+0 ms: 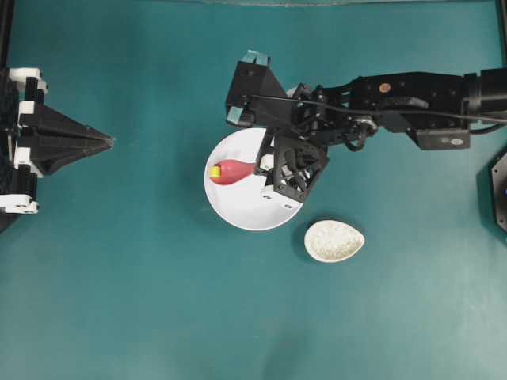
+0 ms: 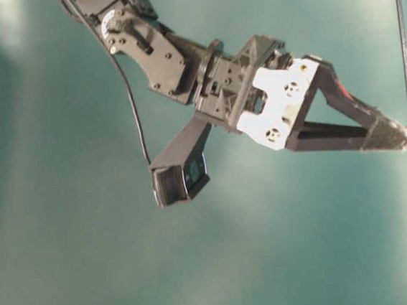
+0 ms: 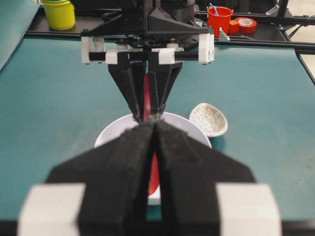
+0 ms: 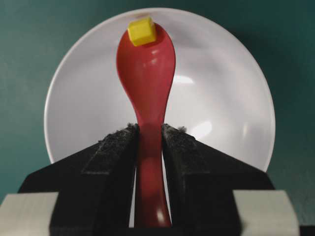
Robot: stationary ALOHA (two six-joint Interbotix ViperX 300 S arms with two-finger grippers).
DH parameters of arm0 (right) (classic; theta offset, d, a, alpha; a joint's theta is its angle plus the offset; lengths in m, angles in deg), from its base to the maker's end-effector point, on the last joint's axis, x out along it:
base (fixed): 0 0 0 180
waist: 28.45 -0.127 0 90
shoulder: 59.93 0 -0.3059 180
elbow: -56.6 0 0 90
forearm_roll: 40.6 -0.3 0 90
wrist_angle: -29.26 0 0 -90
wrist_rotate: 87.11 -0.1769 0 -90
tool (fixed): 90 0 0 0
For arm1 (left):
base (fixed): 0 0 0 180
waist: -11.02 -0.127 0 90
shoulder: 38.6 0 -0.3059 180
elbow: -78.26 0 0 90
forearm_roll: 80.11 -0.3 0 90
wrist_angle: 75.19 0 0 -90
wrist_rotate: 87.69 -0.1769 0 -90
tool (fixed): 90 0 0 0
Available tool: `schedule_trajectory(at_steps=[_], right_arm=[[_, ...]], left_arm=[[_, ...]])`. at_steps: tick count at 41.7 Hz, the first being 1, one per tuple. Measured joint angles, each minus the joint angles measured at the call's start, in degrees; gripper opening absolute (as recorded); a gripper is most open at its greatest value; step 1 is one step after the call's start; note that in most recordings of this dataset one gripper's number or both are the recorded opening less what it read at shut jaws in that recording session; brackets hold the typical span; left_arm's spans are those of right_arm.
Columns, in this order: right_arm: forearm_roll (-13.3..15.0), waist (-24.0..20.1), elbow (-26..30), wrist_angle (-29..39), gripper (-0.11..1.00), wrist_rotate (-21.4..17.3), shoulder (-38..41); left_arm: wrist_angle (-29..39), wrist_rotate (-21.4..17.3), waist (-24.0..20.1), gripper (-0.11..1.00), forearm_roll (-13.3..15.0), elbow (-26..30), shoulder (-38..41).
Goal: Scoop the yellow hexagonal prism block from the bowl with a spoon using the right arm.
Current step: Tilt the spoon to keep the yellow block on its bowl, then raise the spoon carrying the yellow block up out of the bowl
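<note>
Right wrist view: the yellow hexagonal prism block [image 4: 142,31] sits at the tip of the scoop of the red spoon [image 4: 147,73], above the white bowl [image 4: 226,98]; no writing is legible anywhere; the right gripper [image 4: 147,142] pinches the spoon's handle between its two padded fingers [image 4: 114,147]; the handle's end is cut off below. Overhead view: the right arm [image 1: 396,99] hides part of the bowl; a speckled spoon rest [image 1: 334,241] lies near; the left gripper [image 1: 109,142] rests well apart, fingers pressed together.

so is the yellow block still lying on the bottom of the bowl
No, the yellow block sits at the front tip of the spoon, which the right gripper holds over the bowl.
</note>
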Motion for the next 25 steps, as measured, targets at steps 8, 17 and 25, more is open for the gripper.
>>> schedule_trajectory(at_steps=[8,17,25], right_arm=[[-0.2,0.0,-2.2,-2.9,0.22,0.0,-1.4],[-0.6,-0.1,-5.4,-7.6,0.22,-0.1,-3.5],[-1.1,-0.1,-9.2,-13.3,0.22,-0.1,-7.1]], left_arm=[[0.0,-0.1,-0.1,0.00,0.0,0.1,0.0],[0.0,-0.2,0.0,0.00,0.1,0.0,0.0],[0.0,-0.2,-0.1,0.00,0.0,0.0,0.0]])
